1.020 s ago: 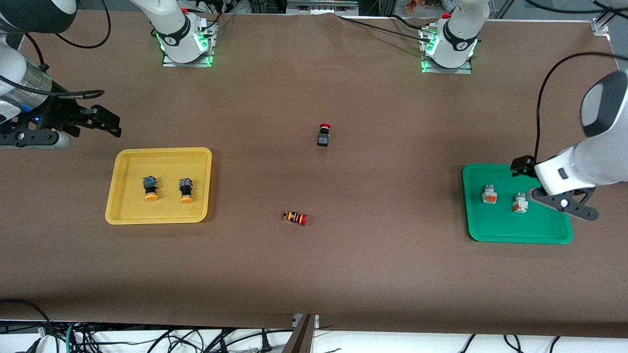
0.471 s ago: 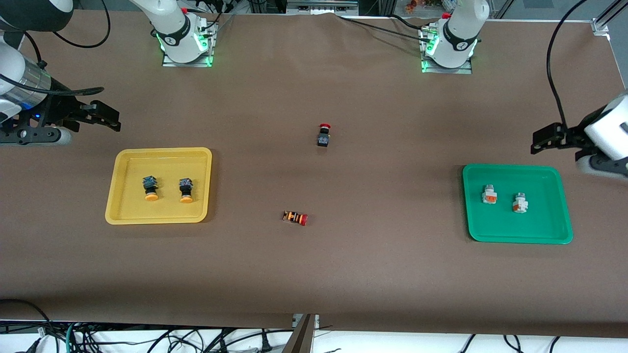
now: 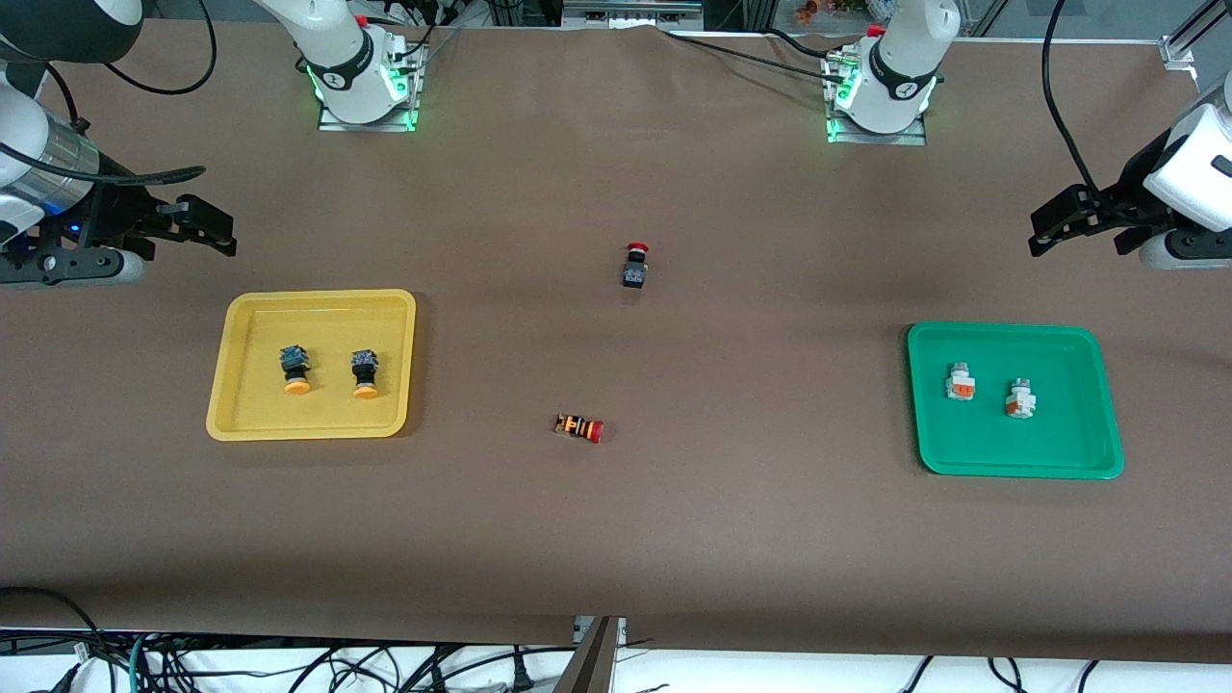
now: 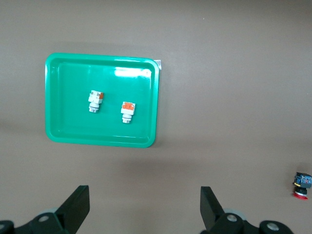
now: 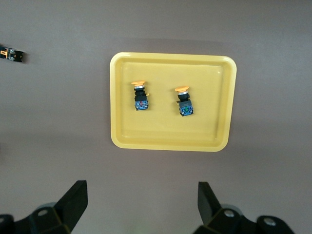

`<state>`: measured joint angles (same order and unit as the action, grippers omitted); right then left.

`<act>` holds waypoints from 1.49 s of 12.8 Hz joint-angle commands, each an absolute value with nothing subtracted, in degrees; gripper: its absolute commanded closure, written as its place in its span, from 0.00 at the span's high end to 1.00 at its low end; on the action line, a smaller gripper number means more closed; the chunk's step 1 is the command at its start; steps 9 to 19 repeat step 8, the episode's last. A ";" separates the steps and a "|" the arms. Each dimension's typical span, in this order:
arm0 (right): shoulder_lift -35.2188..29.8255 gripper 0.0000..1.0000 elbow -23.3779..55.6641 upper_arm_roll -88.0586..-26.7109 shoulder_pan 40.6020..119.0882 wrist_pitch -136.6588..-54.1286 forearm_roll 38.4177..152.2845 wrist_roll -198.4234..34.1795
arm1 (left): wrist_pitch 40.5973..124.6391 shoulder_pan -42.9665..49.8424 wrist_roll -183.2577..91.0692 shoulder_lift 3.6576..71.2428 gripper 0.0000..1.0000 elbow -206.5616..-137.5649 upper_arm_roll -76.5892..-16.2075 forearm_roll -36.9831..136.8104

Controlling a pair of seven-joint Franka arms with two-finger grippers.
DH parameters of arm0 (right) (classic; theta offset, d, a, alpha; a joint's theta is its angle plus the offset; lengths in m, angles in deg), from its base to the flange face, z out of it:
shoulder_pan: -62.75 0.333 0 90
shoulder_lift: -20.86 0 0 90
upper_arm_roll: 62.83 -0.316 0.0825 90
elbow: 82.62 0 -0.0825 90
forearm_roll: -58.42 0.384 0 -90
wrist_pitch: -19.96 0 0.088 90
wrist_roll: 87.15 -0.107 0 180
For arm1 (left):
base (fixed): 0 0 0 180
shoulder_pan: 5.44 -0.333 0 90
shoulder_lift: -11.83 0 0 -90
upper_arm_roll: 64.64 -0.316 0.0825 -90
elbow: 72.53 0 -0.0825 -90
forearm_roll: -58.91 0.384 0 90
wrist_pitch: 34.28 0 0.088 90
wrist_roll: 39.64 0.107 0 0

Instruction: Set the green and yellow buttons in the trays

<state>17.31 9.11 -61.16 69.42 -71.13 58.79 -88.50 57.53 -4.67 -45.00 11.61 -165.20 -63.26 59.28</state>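
The yellow tray (image 3: 313,423) holds two black-and-blue buttons with orange-yellow caps (image 3: 295,371) (image 3: 365,373), lying side by side. The right wrist view shows this tray (image 5: 170,145) and both buttons (image 5: 140,95) (image 5: 184,101). The green tray (image 3: 1020,469) holds two white buttons with orange-red marks (image 3: 960,382) (image 3: 1019,398). The left wrist view shows this tray (image 4: 68,97) and both buttons (image 4: 95,101) (image 4: 127,112). My left gripper (image 3: 1051,231) (image 4: 145,190) is open and empty, high over bare table beside the green tray. My right gripper (image 3: 217,231) (image 5: 142,185) is open and empty, high over bare table beside the yellow tray.
A black switch with a red cap (image 3: 634,266) stands mid-table; it also shows in the left wrist view (image 4: 302,179). An orange-striped switch with a red cap (image 3: 579,427) lies nearer the front camera, between the trays. The arm bases (image 3: 361,77) (image 3: 881,87) stand at the table's back edge.
My left gripper has lifted off from over the green tray and drawn back toward the table's end. My right gripper has shifted only slightly. All buttons have stayed put.
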 commanded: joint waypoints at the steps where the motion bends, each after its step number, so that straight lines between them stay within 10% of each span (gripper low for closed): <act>1: 16.46 1.00 7.30 -61.52 68.81 -69.69 58.42 -87.33 | 58.71 -4.29 -45.18 10.42 1.00 -166.75 -64.02 59.87; 19: 15.23 1.00 4.84 -61.52 68.81 -69.60 58.33 -87.24 | 58.27 -4.12 -45.18 10.33 1.00 -166.39 -64.11 59.87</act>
